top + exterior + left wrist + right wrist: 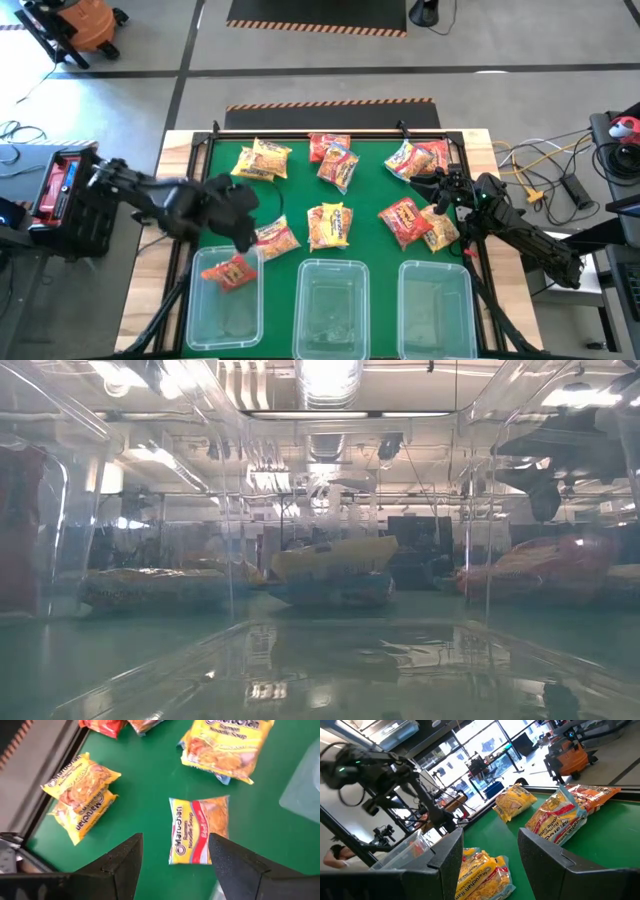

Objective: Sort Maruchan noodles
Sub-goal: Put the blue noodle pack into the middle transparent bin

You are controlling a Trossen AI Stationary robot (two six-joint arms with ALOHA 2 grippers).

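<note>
Crinkly Maruchan noodles (330,224) lie strewn across the frame's middle on green felt (300,190) – three clear tubs (332,292) below – left gripper (175,865) and right gripper (490,851) gaping, empty.

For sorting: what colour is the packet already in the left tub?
Red-orange packet in the left tub; clearest in the high view.

- The yellow-pink packet (199,830), seen in the left wrist view, reads "Maruchan", "Ramen Noodle Soup".
- The two stacked yellow packets (81,795) each read "Maruchan".
- The large yellow packet (227,747) reads "Ramen Noodle Soup".
- In the right wrist view, a yellow packet (482,875) shows part of "Maruchan Ramen".
</note>
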